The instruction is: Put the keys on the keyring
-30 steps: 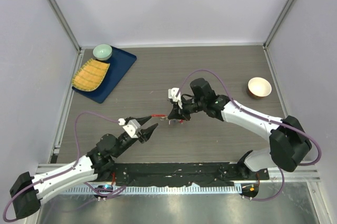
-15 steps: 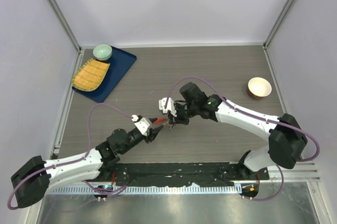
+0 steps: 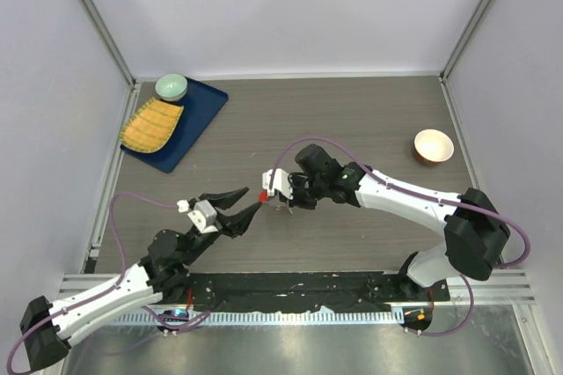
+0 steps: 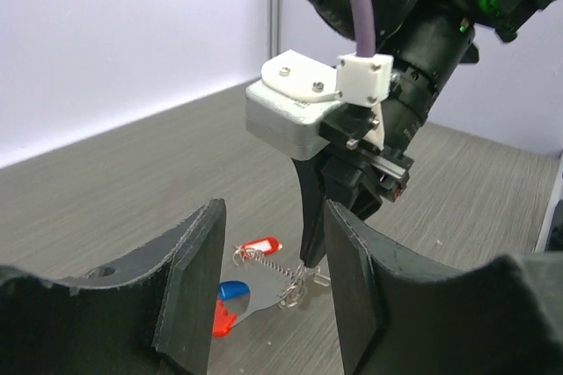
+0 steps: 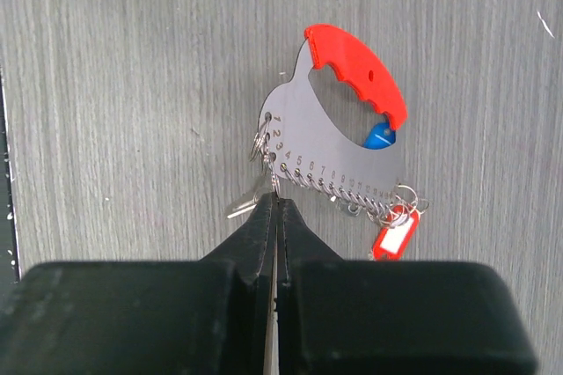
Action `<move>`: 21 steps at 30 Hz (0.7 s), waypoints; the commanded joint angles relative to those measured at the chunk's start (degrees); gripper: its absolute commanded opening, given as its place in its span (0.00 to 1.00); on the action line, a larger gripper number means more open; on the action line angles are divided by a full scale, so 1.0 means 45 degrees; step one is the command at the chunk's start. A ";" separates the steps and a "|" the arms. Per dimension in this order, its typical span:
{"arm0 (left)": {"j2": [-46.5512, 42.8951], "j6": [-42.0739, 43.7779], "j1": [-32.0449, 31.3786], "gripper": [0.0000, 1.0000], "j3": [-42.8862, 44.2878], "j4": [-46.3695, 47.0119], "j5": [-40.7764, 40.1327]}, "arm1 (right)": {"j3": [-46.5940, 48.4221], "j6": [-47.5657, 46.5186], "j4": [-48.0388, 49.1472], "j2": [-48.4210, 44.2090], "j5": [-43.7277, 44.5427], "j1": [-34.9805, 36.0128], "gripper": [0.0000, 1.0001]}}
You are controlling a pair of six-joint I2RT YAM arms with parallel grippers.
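Right fingers [image 5: 264, 230]: closed to a point, tips pressed together right at the edge of the keyring [image 5: 334, 150]. A thin wire ring [image 5: 274, 183] from the first numbered holes runs in between the tips. We judge it pinched, though the contact itself is too small to confirm.

Keyring: grey plate with a red curved tag [image 5: 356, 76] on top, a blue tag [image 5: 380, 136] tucked beneath it and a red-framed tag [image 5: 393, 239] at the far end of the ring row. It sits low over the surface [image 5: 132, 84], directly under the right fingers and just ahead of the left fingers [image 4: 189, 296]. We cannot tell whether the plate lies flat or hangs partly lifted.

Left fingers: spread open with nothing between them, aimed at the keyring from close by.

Keys: not clearly identified. A small silver piece [image 5: 242, 208] beside the right tips may be the plain one. We see no key in either set of fingers.

Risks as we judge them:
- The wire ring is thin and springy, so it could slide out of the closed tips and drop the plate.
- The plate can swing or twist on one ring, taking the target out of line.
- The two sets of fingers sit very near each other, so an advance by the left could knock the right tips or shove the plate.
- With the left fingers empty, nothing is ready to thread.
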 commanded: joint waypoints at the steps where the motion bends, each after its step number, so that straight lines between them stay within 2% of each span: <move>1: 0.1077 -0.0058 0.0029 0.52 -0.1361 0.0443 0.0233 | -0.0077 -0.0511 0.0386 -0.0435 -0.0416 0.0373 0.01; 5: 0.2853 0.0039 0.0029 0.51 -0.1439 0.1810 0.0467 | -0.0563 -0.0453 0.0678 -0.0864 -0.0339 0.0471 0.01; 8: 0.4104 0.0641 0.0049 0.50 -0.1304 0.2573 0.1286 | -0.1090 -0.0297 0.1088 -0.1371 -0.0358 0.0491 0.01; 13: 0.5609 0.1230 0.0049 0.48 -0.0776 0.2710 0.3119 | -0.1541 -0.0179 0.1304 -0.1978 -0.0456 0.0627 0.01; 21: 0.7582 0.2090 0.0049 0.43 0.0396 0.2671 0.4101 | -0.2030 -0.0023 0.1870 -0.2526 -0.0163 0.0959 0.01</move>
